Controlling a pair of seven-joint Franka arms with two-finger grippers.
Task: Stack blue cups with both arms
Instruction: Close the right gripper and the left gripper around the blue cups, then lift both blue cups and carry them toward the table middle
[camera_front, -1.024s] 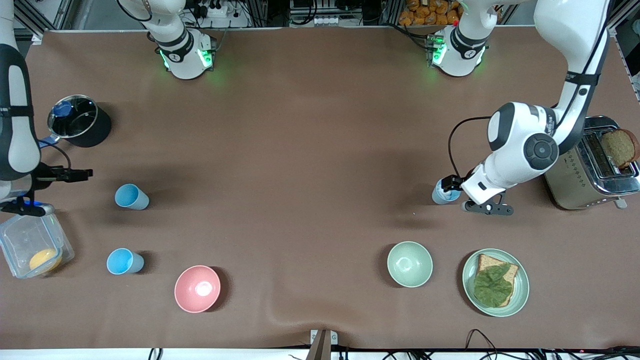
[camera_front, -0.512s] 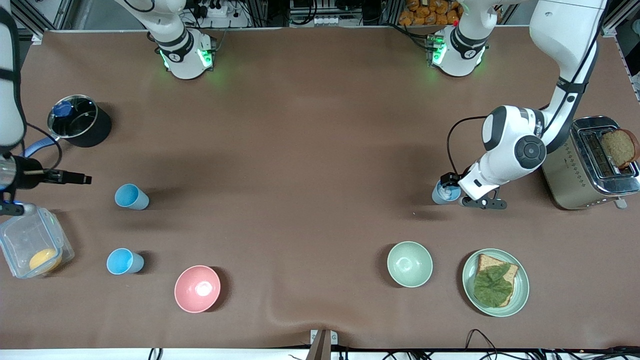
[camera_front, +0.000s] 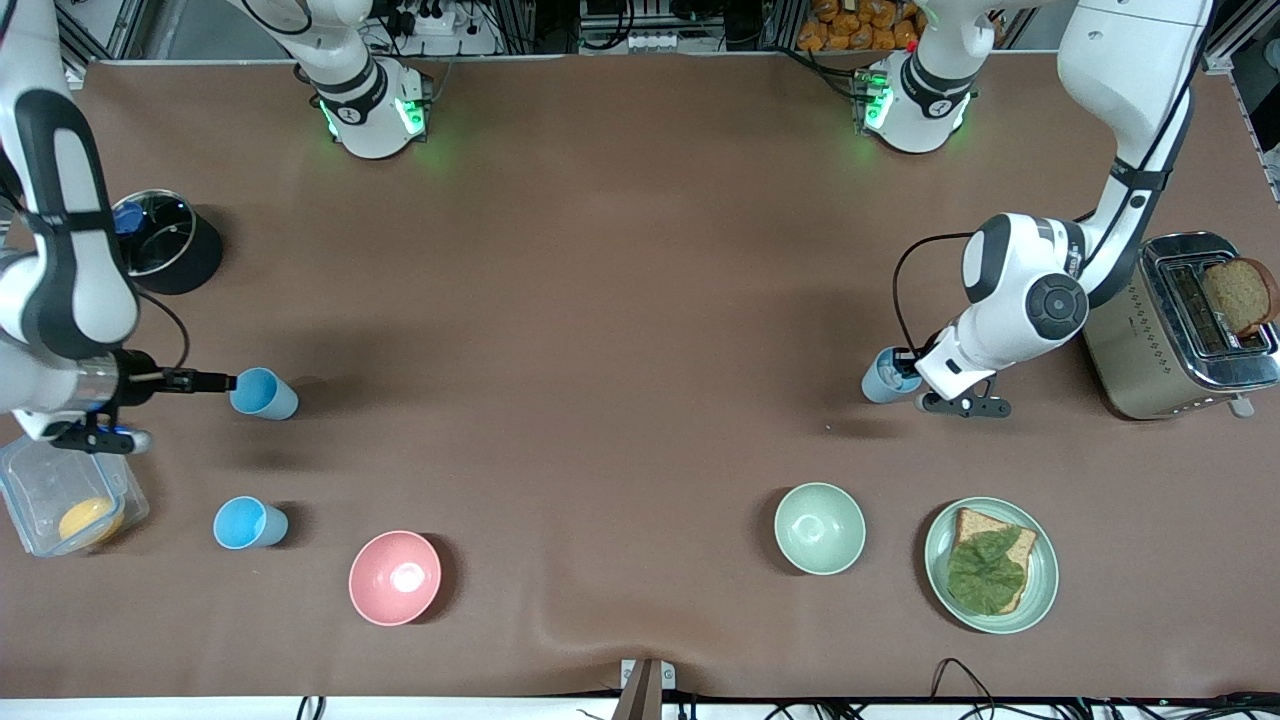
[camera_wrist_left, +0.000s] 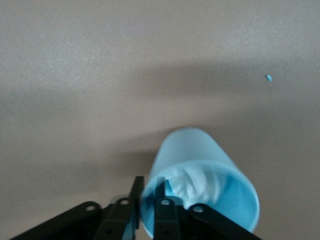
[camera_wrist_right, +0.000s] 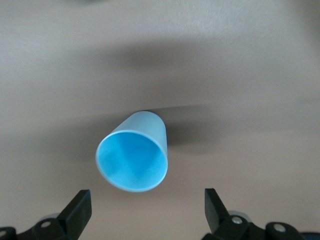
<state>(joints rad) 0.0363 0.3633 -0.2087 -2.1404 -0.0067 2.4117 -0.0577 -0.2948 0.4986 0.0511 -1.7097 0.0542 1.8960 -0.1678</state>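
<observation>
A grey-blue cup (camera_front: 883, 381) is toward the left arm's end of the table, beside the toaster. My left gripper (camera_front: 905, 366) is closing on its rim, one finger inside and one outside; the left wrist view shows the gripper (camera_wrist_left: 148, 189) about to pinch the cup's (camera_wrist_left: 200, 165) wall. A sky-blue cup (camera_front: 264, 393) stands toward the right arm's end. My right gripper (camera_front: 224, 380) is level with it and just short of it, open and empty. In the right wrist view the gripper (camera_wrist_right: 146, 210) has this cup (camera_wrist_right: 132, 160) ahead of its spread fingers. A second sky-blue cup (camera_front: 248, 523) stands nearer the front camera.
A black pot (camera_front: 165, 245) and a clear container (camera_front: 55, 495) holding something orange flank the right arm. A pink bowl (camera_front: 394, 577), a pale green bowl (camera_front: 819, 527) and a plate with a sandwich (camera_front: 940, 590) lie along the front. A toaster (camera_front: 1150, 370) holds bread.
The right arm swung in and its open gripper came up to the sky-blue cup. The left arm came down and began closing its gripper on the grey-blue cup.
</observation>
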